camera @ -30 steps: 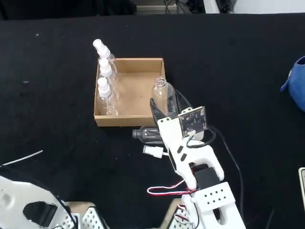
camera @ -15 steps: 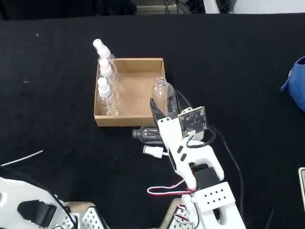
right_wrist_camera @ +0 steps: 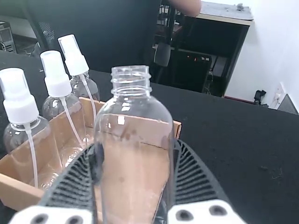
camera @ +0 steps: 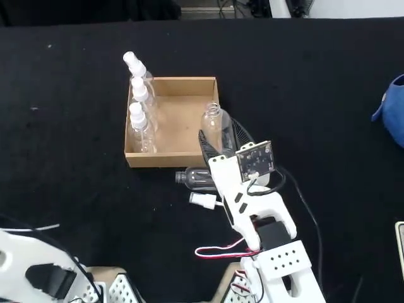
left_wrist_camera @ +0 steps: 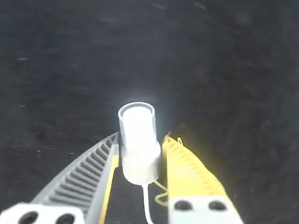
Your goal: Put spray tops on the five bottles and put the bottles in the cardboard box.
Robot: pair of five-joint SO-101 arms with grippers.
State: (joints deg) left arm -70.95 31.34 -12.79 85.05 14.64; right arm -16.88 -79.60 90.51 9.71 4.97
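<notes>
Looking down over the black table [camera: 328,95], I start with the cardboard box [camera: 180,117], which sits left of centre. Three capped bottles [camera: 140,107] stand in a row along its left wall, so I judge three of the five done.

My right arm reaches in from the near edge. The right gripper [camera: 216,127] is clamped around a fourth bottle [right_wrist_camera: 133,130], which is upright and has a bare neck. It stands at the box's right wall near the front corner. I cannot tell whether it is over the rim or just outside it.

The fifth bottle [camera: 197,179] lies on its side on the table just in front of the box, also uncapped. A loose spray top [camera: 203,201] lies near it, closer to me.

The left arm [camera: 31,271] sits at the near left corner, well away from the box. The left gripper [left_wrist_camera: 141,136] is closed on a second spray top [left_wrist_camera: 137,126], with the dip tube trailing back between the fingers.

I read this as the capping step for bottle four: one arm holds the bottle and the other holds the top. Next I would carry the top across to the open neck, thread the tube in first, then seat the cap square. The right grip has to hold firm against that push. The thin tube is the likeliest thing to snag on the rim.
</notes>
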